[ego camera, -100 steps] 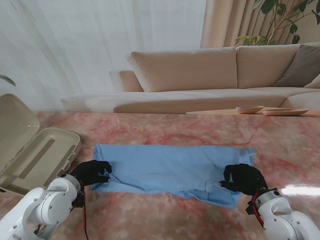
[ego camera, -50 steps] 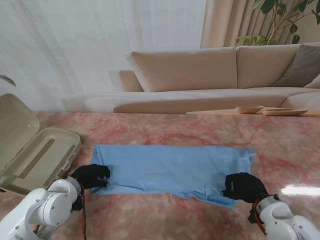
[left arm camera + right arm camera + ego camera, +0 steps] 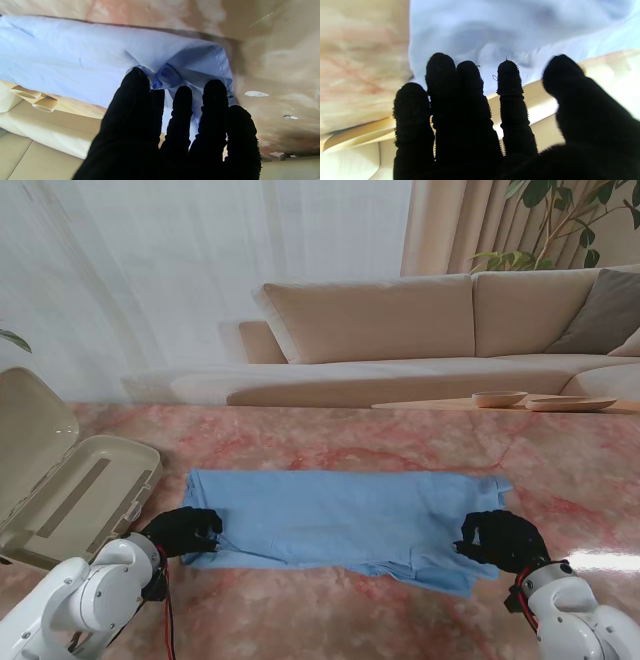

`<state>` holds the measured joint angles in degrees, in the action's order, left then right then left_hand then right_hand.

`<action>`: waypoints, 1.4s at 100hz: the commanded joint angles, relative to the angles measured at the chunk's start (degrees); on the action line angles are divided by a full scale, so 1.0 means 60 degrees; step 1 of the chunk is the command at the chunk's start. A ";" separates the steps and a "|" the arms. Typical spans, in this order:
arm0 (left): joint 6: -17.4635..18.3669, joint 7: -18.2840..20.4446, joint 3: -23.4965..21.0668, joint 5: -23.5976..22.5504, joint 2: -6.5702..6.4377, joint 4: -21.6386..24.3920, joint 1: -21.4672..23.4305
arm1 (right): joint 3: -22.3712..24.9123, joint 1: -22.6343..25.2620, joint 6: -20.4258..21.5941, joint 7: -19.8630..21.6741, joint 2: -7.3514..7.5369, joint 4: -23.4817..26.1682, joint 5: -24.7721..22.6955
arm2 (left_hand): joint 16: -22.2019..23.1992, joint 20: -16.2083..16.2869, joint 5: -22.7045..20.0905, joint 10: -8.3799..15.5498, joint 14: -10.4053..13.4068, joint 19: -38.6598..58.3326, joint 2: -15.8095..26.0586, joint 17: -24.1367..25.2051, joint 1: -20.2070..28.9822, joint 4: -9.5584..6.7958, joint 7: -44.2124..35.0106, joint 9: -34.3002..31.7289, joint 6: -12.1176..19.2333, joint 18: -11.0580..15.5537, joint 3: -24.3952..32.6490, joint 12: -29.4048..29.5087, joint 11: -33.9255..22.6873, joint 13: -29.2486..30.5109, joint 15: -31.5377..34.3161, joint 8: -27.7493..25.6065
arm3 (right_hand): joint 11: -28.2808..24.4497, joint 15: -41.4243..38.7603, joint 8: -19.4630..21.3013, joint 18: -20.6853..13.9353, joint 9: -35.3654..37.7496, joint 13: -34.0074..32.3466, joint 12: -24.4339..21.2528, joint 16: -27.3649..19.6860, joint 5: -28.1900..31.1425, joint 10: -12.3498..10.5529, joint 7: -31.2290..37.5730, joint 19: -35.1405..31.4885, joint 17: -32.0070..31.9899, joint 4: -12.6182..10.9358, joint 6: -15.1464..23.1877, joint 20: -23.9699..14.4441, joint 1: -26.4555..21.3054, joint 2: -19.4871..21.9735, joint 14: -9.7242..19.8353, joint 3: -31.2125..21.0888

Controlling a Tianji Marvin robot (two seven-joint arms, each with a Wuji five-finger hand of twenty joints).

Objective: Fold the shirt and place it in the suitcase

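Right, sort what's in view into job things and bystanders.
Job:
- blue shirt, spread flat on the table
- open suitcase, to the left of the shirt
- left hand and right hand, at the shirt's ends

Bystanders:
- sofa
- two bowls behind the table
- plant

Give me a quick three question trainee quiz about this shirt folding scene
1. True or false: the beige hard-shell suitcase stands open.
2. Which hand is nearer the suitcase: A) left hand B) right hand?
3. Fill in: the light blue cotton shirt lies on the pink marble ____.

Key: 1. True, its lid is raised. 2. A, at the shirt's left end; the right hand is at the opposite end. 3. Table, spread flat, none of it inside the suitcase.
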<state>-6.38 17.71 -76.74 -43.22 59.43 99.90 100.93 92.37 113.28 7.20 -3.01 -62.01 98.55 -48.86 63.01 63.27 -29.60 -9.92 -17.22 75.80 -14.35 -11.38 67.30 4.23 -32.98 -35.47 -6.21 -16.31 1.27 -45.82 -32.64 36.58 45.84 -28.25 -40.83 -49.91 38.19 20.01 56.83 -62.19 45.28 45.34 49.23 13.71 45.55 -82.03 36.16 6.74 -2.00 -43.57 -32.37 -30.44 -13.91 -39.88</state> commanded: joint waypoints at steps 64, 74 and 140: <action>-0.0361 -0.0879 -0.0205 0.0210 0.0206 0.0007 0.0119 | -0.0218 -0.0131 -0.3445 0.0785 -0.0045 0.0542 -0.0782 | -0.0186 -0.0282 -0.0227 -0.0113 -0.0426 -0.0201 0.0518 0.0181 0.0272 -0.0187 0.0134 0.0049 -0.0166 -0.0339 -0.0312 0.0477 0.0070 -0.0204 -0.0298 -0.0010 | 0.2349 0.1680 0.0388 0.0050 -0.3863 0.4412 -0.0474 0.0034 -0.1286 0.1472 -0.4506 0.1653 -0.3078 -0.0783 -0.2214 -0.0758 0.2482 0.1908 -0.1045 0.1389; -0.0389 -0.0886 -0.0166 0.0252 0.0208 -0.0048 0.0093 | -0.0324 -0.0269 -0.3733 0.1129 0.0004 0.0487 -0.0861 | -0.0202 -0.0299 -0.0234 -0.0097 -0.0415 -0.0209 0.0535 0.0179 0.0264 -0.0187 0.0140 0.0044 -0.0158 -0.0342 -0.0312 0.0526 0.0050 -0.0190 -0.0301 -0.0012 | 0.2601 0.1834 0.0267 -0.0033 -0.4268 0.4828 -0.0554 0.0005 -0.1435 0.1533 -0.4666 0.1763 -0.3314 -0.0778 -0.2368 -0.0757 0.2623 0.1995 -0.1031 0.1410; -0.0403 -0.1275 -0.0022 0.0436 0.0286 -0.0058 0.0028 | -0.1084 -0.1165 -0.4841 0.3242 0.0307 0.0234 -0.0812 | -0.0255 -0.0433 -0.0236 -0.0103 -0.0424 -0.0288 0.0567 0.0227 0.0213 -0.0184 0.0203 0.0074 -0.0134 -0.0385 -0.0326 0.0851 0.0020 -0.0227 -0.0326 -0.0006 | 0.3552 0.2483 -0.0276 -0.0298 -0.5401 0.6080 -0.0940 -0.0212 -0.1671 0.1663 -0.5024 0.2377 -0.4096 -0.0726 -0.2670 -0.0816 0.3189 0.2054 -0.0914 0.1304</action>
<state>-8.78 10.29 -77.08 -40.59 60.90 99.34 100.78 86.41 106.64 -21.26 15.05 -60.26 100.84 -53.89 62.17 61.32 -29.74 -9.92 -17.39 74.38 -13.13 -10.79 67.21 4.23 -32.88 -35.72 -6.22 -17.39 1.50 -41.21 -32.57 36.58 45.17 -28.25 -20.28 -35.22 37.06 18.38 25.89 -27.59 40.78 44.78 38.65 22.18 15.37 -68.17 12.38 4.16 -17.53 -46.50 -15.63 -17.95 -19.25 -31.95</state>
